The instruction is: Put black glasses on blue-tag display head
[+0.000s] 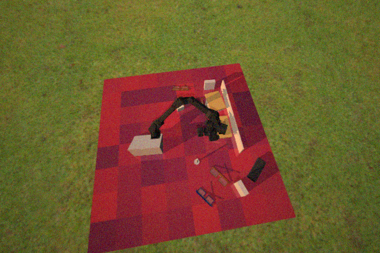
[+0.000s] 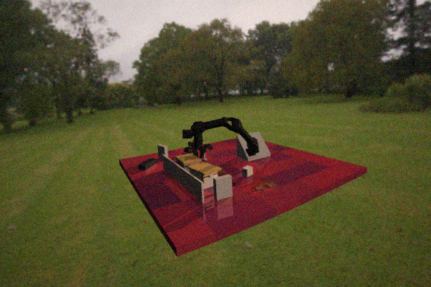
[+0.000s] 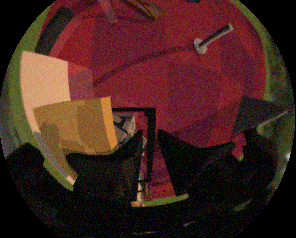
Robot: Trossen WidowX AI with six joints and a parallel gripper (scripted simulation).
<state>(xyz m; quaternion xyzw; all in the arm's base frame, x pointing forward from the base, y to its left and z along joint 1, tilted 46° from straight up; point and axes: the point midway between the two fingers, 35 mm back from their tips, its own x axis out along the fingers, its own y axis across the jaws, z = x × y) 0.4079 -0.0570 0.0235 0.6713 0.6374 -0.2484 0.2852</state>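
My gripper [image 1: 211, 135] [image 2: 200, 156] [image 3: 149, 132] is slightly open beside the near yellow-topped stand [image 1: 226, 131] [image 2: 188, 159] [image 3: 92, 122]. In the wrist view its dark fingertips stand a little apart. The black glasses [image 3: 152, 125] show there as thin black bars, one passing between and behind the fingertips; I see no grip on it. A pale display head [image 3: 126, 131] shows partly beneath the yellow top. The other yellow-topped stand [image 1: 215, 100] [image 2: 204, 168] is farther along the wall. The blue tag, the nose and the temples' seating cannot be made out.
A long pale wall [image 1: 233, 118] [image 2: 183, 175] runs behind the stands. A white post [image 1: 196, 161] [image 3: 200, 46], brown glasses [image 1: 219, 176], blue glasses [image 1: 206, 198], a white block [image 1: 241, 188] and a black block [image 1: 256, 169] [image 2: 147, 164] lie to one side. Other brown glasses [image 2: 264, 186] lie opposite.
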